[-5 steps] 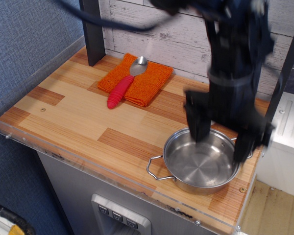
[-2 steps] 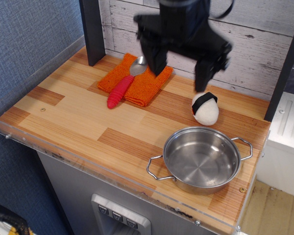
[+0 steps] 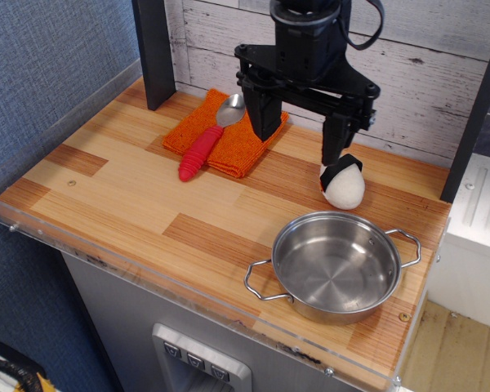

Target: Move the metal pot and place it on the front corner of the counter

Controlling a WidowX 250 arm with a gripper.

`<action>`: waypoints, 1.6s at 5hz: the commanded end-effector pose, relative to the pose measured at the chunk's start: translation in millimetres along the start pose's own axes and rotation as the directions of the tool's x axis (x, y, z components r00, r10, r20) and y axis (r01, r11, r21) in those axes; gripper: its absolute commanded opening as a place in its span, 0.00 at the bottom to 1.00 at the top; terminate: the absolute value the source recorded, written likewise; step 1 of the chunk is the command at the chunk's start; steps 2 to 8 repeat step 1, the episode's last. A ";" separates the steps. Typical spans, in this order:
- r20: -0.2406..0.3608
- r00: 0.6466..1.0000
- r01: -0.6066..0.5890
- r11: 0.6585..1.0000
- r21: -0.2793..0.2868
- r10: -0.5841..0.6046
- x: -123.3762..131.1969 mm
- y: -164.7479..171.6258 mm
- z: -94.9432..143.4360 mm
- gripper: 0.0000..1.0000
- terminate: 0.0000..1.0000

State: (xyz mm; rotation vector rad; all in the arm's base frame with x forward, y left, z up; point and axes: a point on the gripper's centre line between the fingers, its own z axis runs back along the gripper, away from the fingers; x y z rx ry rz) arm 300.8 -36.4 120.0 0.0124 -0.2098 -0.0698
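**Pot seated at front corner; gripper clear**

Pot rests flat and upright on the counter, near the front right corner, just behind the acrylic rim. One wire handle points toward the left, the other toward the right edge. The bowl is empty. This position matches the target named in the task, so placement is judged complete or nearly so.

Gripper hangs behind the pot, well above the counter surface, with its two fingers spread wide and nothing between them. It touches no object. The spread stance is consistent with a release, and the height gives clearance over the pot rim.

Behind the pot, just beside it, a white rice-ball toy with a dark band stands under the right finger. Farther back and left of the pot, a cloth lies flat, carrying a spoon diagonally, bowl toward the wall. Neither obstructs the pot.
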 end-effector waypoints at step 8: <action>0.037 0.999 0.000 1.000 -0.002 0.000 -4.9 -5.2 15.7 1.00 1.00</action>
